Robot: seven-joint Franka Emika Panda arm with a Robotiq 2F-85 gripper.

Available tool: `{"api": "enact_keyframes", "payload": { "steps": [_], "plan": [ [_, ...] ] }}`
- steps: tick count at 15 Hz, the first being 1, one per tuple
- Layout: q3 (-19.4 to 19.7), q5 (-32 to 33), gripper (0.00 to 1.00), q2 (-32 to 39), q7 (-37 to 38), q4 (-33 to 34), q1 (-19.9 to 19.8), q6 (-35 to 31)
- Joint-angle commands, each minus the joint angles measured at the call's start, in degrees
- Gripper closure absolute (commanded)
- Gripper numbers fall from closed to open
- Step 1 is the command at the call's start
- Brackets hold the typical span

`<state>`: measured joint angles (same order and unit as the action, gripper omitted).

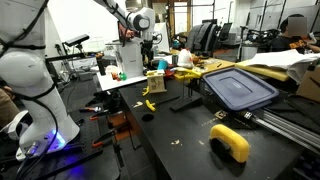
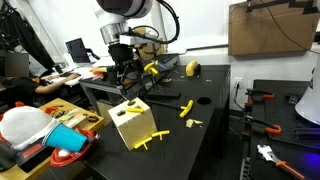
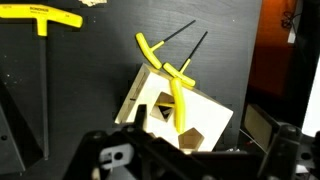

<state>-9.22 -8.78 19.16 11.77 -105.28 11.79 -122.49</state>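
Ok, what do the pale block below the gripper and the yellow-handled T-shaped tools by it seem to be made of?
Block: pale tan and matte, with holes cut in its face; it looks like unfinished wood, possibly plywood.
Tool handles: bright yellow, smooth and slightly shiny, so probably moulded plastic.
Tool shafts: thin, straight and dark, likely steel, though they are too small to show the finish.

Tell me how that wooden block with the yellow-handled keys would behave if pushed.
The wooden block looks rigid and light, so on the black table it would likely slide rather than tip, given its broad base. The yellow-handled keys seem to rest loosely in or on it and might shift or drop out. Its flat faces should suit the open gripper.
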Motion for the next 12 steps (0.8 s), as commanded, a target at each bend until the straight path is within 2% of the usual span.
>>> {"api": "enact_keyframes", "payload": {
  "steps": [1, 12],
  "plan": [
    [0.5, 1.6, 0.0, 2.1, 2.1, 3.7, 0.9, 1.8],
    [0.3, 3.6, 0.0, 5.6, 2.7, 7.5, 2.9, 4.0]
  ]
}}
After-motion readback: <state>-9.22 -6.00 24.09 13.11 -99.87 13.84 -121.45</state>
